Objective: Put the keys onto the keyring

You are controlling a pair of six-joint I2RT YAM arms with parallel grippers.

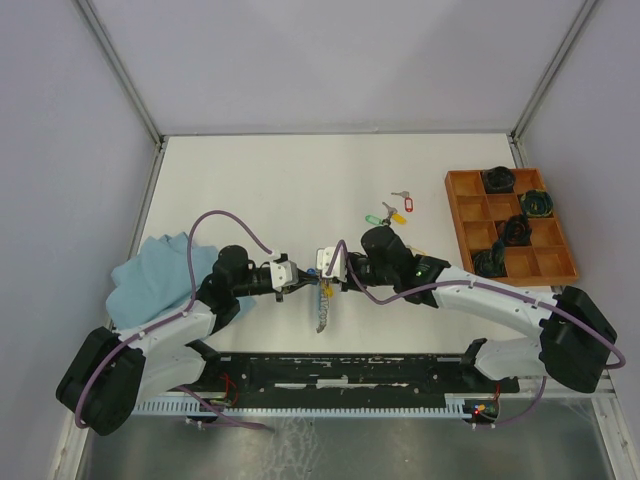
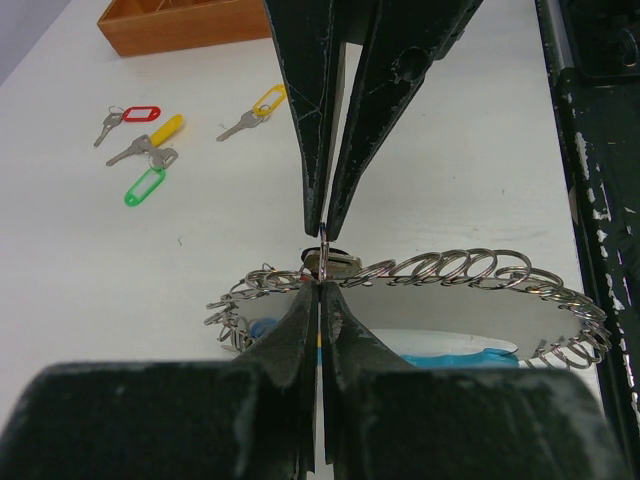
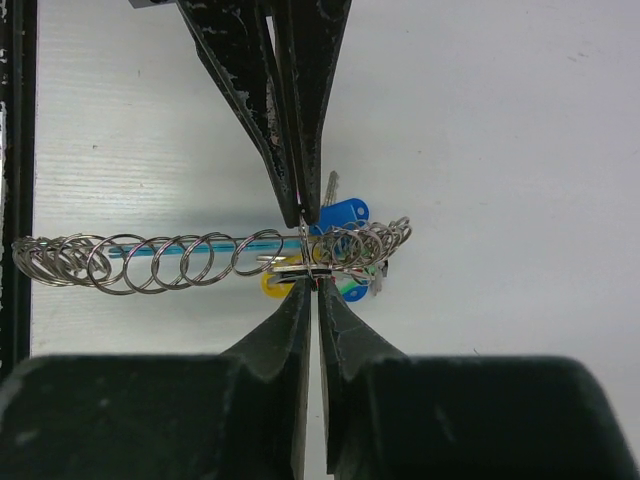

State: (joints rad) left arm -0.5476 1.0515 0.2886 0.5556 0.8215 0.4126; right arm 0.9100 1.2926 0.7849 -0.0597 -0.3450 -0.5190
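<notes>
My left gripper (image 1: 300,279) and right gripper (image 1: 322,278) meet tip to tip above the table's front middle. Both are shut on one small split ring (image 2: 323,244) seen edge-on, from opposite sides, and a silver key head (image 2: 338,263) sits at it. The ring is among many small rings strung on the keyring (image 2: 450,270), whose blue sleeve (image 2: 455,353) shows below. The keyring hangs between the grippers (image 1: 322,308). In the right wrist view it (image 3: 150,260) carries blue (image 3: 340,213), yellow (image 3: 272,287) and green (image 3: 350,290) tags. Loose keys with red (image 2: 140,113), yellow (image 2: 166,127), green (image 2: 145,186) and yellow (image 2: 268,100) tags lie on the table.
A wooden compartment tray (image 1: 462,215) with dark coiled bundles (image 1: 515,229) stands at the right. A blue cloth (image 1: 150,270) lies at the left under the left arm. The loose keys (image 1: 388,212) lie just behind the right gripper. A black rail (image 1: 340,368) runs along the near edge.
</notes>
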